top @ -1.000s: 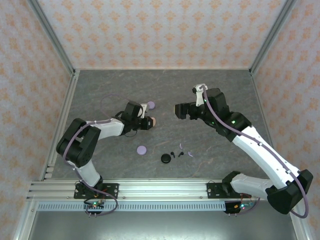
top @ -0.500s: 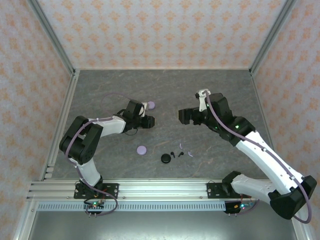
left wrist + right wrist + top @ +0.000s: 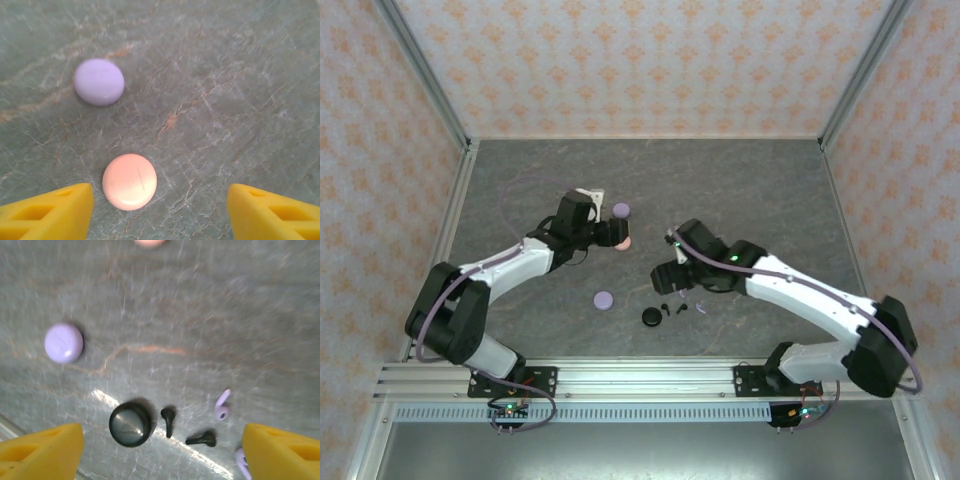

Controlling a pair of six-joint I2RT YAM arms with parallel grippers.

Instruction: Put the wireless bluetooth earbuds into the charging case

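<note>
Top: my left hand (image 3: 612,236) is spread wide at the pink case (image 3: 623,243); right hand (image 3: 668,282) over the earbuds (image 3: 682,306).
Left wrist: empty, drawing up from that case, having just let it go.
Right wrist: spread, empty; earbuds loose on desk (image 3: 200,315) beside black case (image 3: 130,423).

The top camera sits high above and behind my two bases, looking down and forward over the whole desk (image 3: 760,190) from well away; my left wrist camera rides just behind my left claw (image 3: 160,200), facing steeply down, very near the desk; it shares the pink case (image 3: 129,181) and the far lavender case (image 3: 99,81) with the top view; my right wrist camera looks down past my right claw (image 3: 162,440) from higher up, sharing the black case (image 3: 130,423) and the near lavender case (image 3: 63,342) with the top view; the blurred pink sliver at its upper edge is probably that same pink case.
</note>
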